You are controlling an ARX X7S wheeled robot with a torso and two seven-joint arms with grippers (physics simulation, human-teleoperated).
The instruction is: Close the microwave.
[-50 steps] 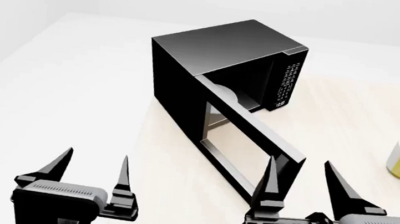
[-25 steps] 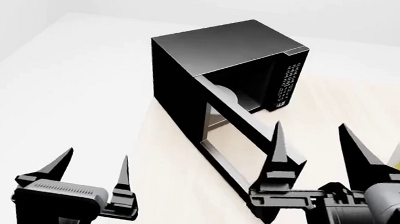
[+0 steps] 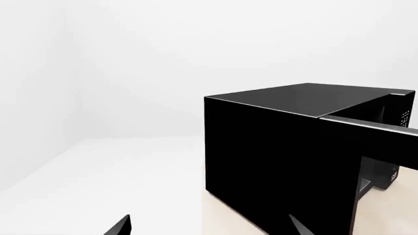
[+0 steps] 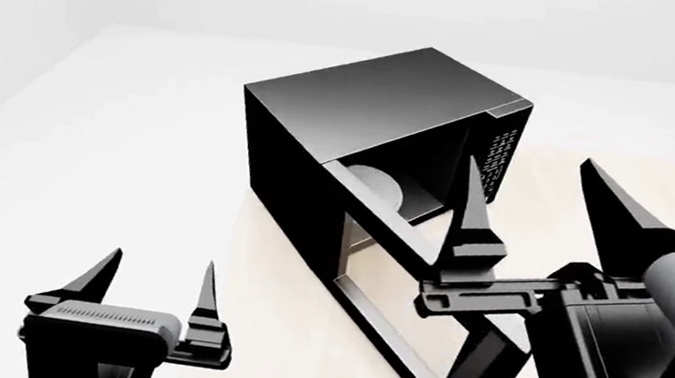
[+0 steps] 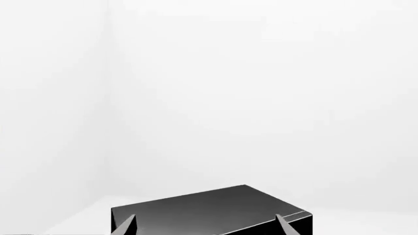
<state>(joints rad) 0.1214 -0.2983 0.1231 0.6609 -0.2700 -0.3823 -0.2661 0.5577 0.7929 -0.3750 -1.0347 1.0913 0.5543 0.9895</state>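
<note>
Glossy black boxy microwave (image 4: pixel 359 107) sat on the pale wooden table (image 4: pixel 285 334), door swung open; its outer end was hidden behind the right gripper (image 4: pixel 534 210). Right gripper had risen, covering the yellow mug seen earlier. Both grippers' fingers spread, empty; left gripper (image 4: pixel 158 283) unmoved.

We see two black grippers, left (image 4: pixel 154 285) and right (image 4: pixel 537 205), with tapered pointed fingers and grey ribbed housings.
</note>
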